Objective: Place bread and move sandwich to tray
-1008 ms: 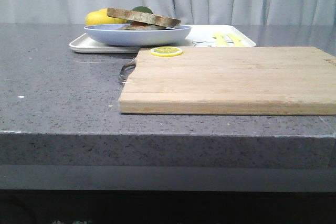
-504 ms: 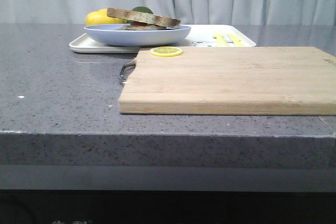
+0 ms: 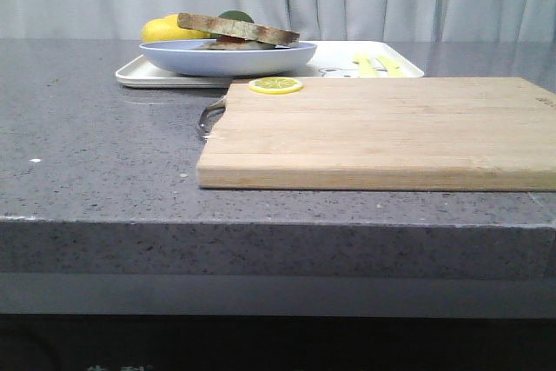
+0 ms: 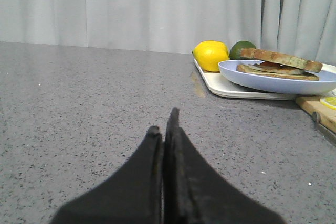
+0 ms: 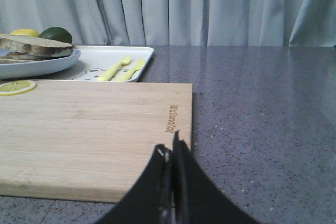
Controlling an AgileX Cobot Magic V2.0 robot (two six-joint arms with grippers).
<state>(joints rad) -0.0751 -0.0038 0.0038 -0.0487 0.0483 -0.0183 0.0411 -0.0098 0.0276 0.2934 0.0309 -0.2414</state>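
Blue plate (image 3: 228, 59) with the sandwich (image 3: 238, 30) already sits on the tray (image 3: 347, 57) — we judge the task done; both grippers (image 4: 164, 129) (image 5: 169, 150) clenched, empty.

A small branded mark on the wooden cutting board (image 5: 94, 129) is too small to read.

The desk (image 3: 95, 136) is grey with tiny speckles. A big wooden board (image 3: 382, 132) lies flat on it, near the front edge. The board has a small metal handle (image 3: 208, 117) on its left side. Behind the board a white tray (image 3: 139, 74) lies flat on the desk too. The tray and the board are very close, and it is hard to tell if they touch.
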